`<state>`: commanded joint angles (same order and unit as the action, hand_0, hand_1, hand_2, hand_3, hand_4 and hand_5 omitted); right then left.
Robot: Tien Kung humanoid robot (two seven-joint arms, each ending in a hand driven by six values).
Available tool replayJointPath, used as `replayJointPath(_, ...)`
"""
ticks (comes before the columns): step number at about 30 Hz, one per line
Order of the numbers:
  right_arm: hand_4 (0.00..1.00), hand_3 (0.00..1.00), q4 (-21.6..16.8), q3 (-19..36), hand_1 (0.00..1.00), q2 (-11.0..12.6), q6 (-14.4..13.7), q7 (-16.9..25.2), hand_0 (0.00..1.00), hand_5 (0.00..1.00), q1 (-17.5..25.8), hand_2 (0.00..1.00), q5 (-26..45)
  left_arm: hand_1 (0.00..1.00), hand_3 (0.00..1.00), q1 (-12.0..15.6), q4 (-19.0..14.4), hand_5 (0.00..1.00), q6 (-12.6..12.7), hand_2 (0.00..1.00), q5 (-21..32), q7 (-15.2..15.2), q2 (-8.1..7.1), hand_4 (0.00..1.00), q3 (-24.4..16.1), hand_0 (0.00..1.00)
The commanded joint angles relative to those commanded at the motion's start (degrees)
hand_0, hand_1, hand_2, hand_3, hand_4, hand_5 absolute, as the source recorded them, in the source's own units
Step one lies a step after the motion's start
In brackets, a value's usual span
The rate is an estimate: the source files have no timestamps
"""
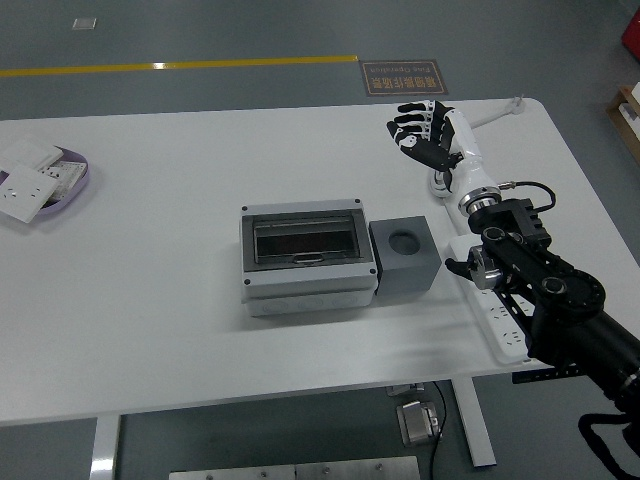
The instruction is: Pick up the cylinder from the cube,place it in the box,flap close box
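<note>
A grey cube (405, 256) with a round empty hole in its top stands mid-table. Touching its left side is a light grey box (305, 257) with a dark see-through lid lying shut. No cylinder shows in this view. My right hand (422, 127) hovers over the far right of the table, behind and to the right of the cube, with fingers half curled and holding nothing. The left arm is out of view.
A white power strip (497, 300) lies along the right edge under my right forearm. A coiled white cable (441, 183) lies behind it. A purple dish (70, 188) with white socket plates sits at the far left.
</note>
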<state>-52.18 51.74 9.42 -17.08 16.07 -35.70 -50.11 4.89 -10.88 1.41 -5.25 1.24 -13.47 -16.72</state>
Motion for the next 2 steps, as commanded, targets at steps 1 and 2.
replayJointPath(1,0.73,0.502,0.4,-0.21,0.514,-0.04,-0.01,0.08,0.556,0.097,-0.08,0.519,0.25,0.647,0.668,-0.02,0.01,0.253,0.0,0.625,-0.01,-0.01,-0.02,0.722,-0.02,0.629)
replayJointPath(2,0.73,0.502,0.86,-0.5,0.514,-0.07,-0.02,0.18,0.556,0.097,-0.13,0.519,0.54,0.647,0.668,-0.06,0.01,0.253,0.0,0.625,-0.02,-0.01,-0.02,0.722,-0.06,0.629)
